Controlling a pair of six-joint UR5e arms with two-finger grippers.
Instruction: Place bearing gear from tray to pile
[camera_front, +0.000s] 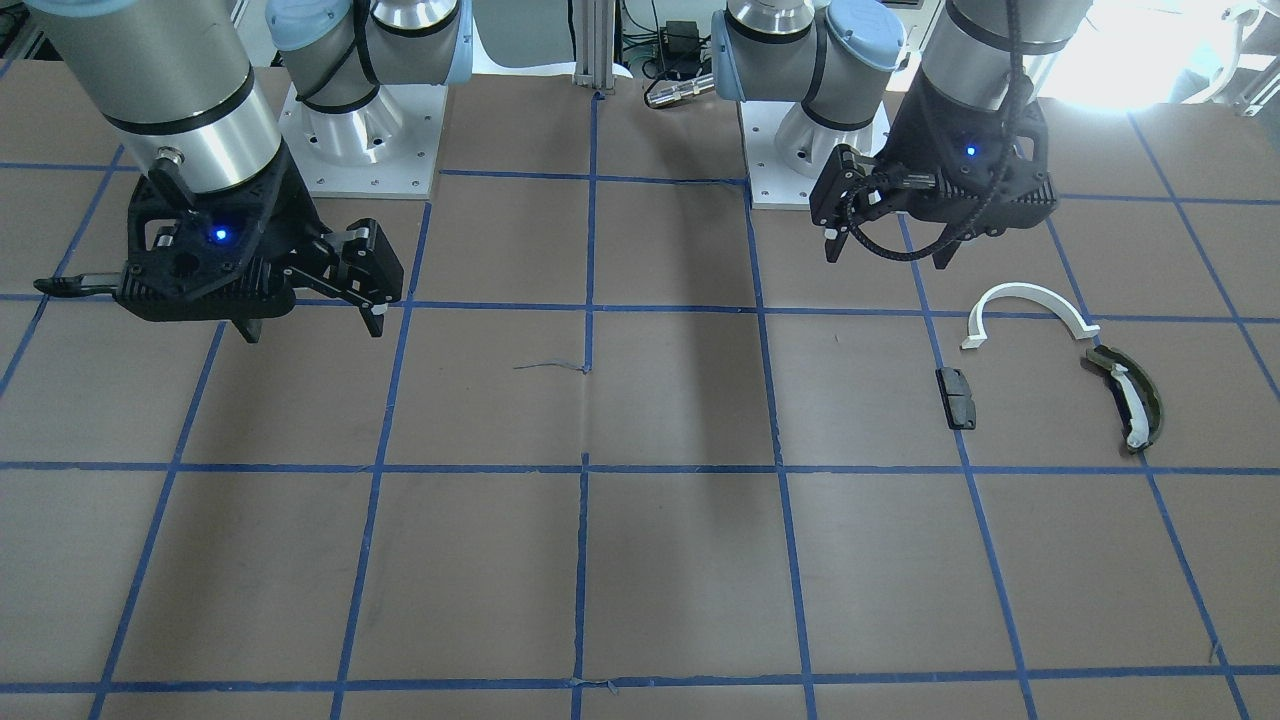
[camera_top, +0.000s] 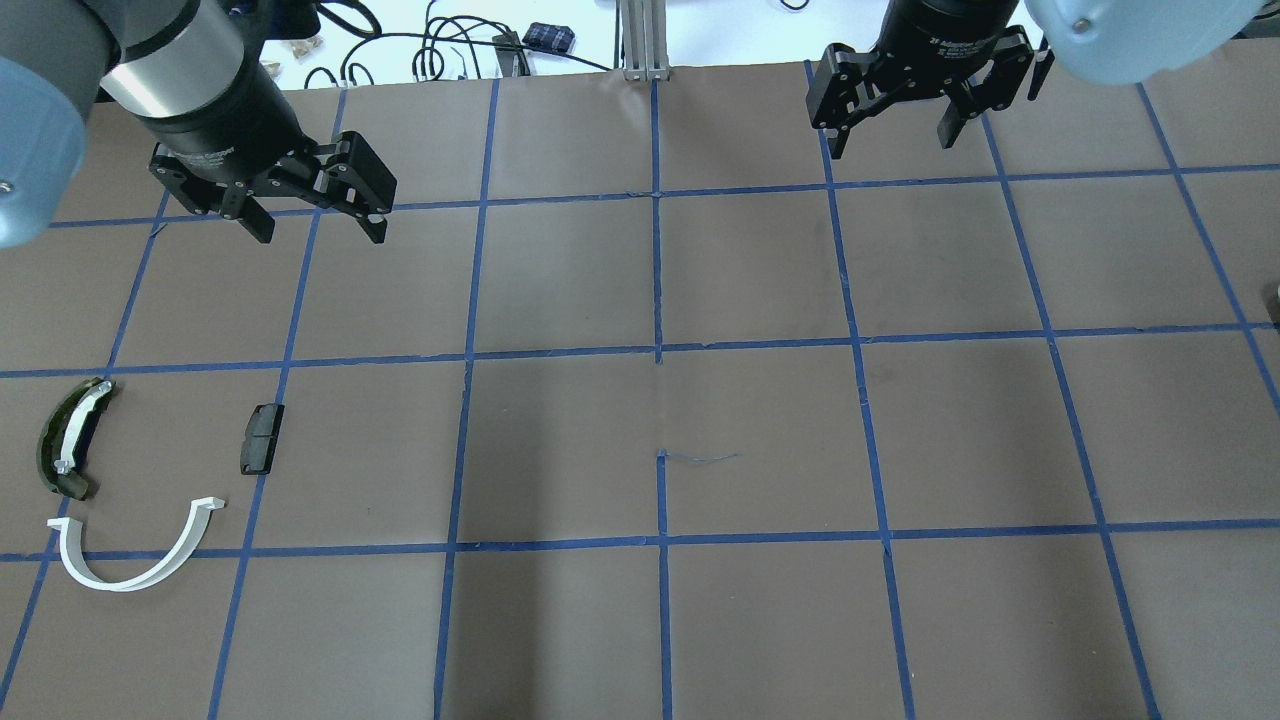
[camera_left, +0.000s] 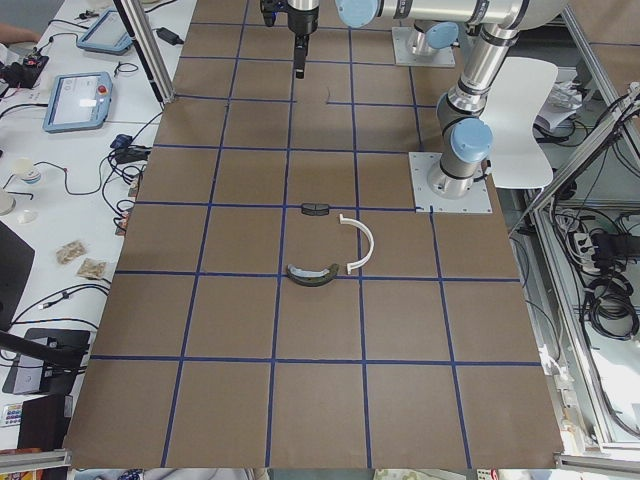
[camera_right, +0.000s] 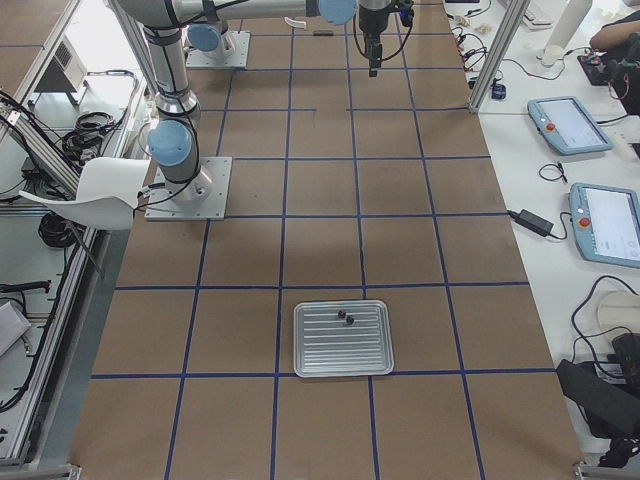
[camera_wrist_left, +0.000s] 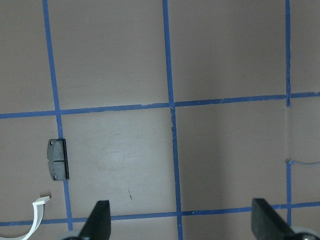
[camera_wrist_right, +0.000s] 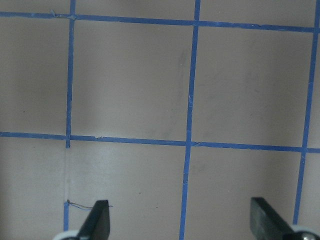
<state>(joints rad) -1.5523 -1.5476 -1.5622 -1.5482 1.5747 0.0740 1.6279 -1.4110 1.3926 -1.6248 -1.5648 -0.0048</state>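
The pile lies on the brown table on my left side: a white half-ring arc, a dark olive curved piece with a white strip and a small black block. It also shows in the front view as arc, olive piece and block. A silver tray shows only in the exterior right view, with two small dark parts on it, too small to tell apart. My left gripper hovers open and empty to the right of the pile. My right gripper hovers open and empty, far from the tray.
Blue tape lines mark a grid on the table. A loose thread lies near the middle. The arm bases stand at the robot's edge. In the left wrist view the black block lies left of the open fingers.
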